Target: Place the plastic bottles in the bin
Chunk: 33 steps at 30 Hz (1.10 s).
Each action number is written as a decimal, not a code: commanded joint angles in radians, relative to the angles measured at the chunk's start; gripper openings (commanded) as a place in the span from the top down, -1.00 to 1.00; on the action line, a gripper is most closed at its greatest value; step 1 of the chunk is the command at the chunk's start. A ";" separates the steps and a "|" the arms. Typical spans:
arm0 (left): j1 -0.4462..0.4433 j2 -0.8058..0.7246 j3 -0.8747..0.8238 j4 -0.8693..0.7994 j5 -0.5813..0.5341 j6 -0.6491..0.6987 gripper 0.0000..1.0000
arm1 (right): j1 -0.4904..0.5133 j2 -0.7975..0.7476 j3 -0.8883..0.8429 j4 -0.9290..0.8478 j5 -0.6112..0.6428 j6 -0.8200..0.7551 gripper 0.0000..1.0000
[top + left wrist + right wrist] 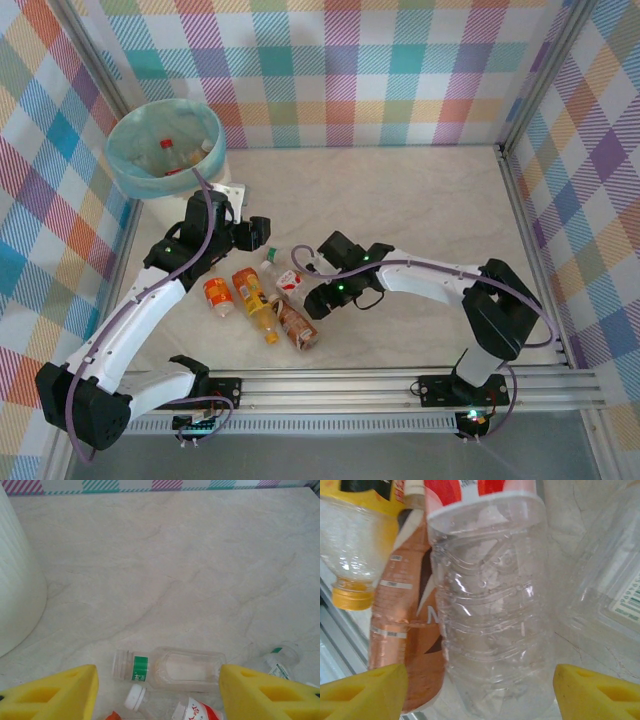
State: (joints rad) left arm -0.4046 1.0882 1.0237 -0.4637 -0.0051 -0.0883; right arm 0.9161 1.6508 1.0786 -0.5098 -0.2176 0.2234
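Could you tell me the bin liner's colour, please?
The bin's liner is light blue-green, best from the top external view.

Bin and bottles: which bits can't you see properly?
- Top view: how many bottles lie in the bin; its wall hides most, and they are tiny.
- Left wrist view: the red-and-white labelled bottle, cut off by the bottom edge.
- Right wrist view: the clear bottle, its cap past the top edge; the brown bottle, partly behind it.

A round white bin (216,165) lined with a light blue-green bag stands at the far left corner of the pale marbled bench (420,200), with a few bottles inside. Small plastic bottles (252,295) lie clustered near the front. The left end effector (262,233) hovers just behind the cluster. The right end effector (312,296) sits beside the red-labelled bottle (290,284).
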 commanded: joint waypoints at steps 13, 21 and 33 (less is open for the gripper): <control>-0.008 0.028 0.044 0.018 -0.037 -0.024 -0.31 | 0.030 0.081 0.026 0.004 0.058 -0.022 -0.63; -0.008 0.042 0.070 0.016 -0.031 -0.026 -0.31 | 0.032 0.058 0.025 -0.026 0.046 -0.034 -0.35; -0.008 0.088 0.154 0.036 -0.013 -0.048 -0.31 | 0.033 -0.090 -0.018 -0.025 0.043 -0.019 -0.29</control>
State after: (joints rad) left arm -0.4046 1.1736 1.1278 -0.4595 -0.0269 -0.1158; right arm 0.9405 1.6245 1.0733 -0.5259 -0.1646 0.2012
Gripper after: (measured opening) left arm 0.656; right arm 0.649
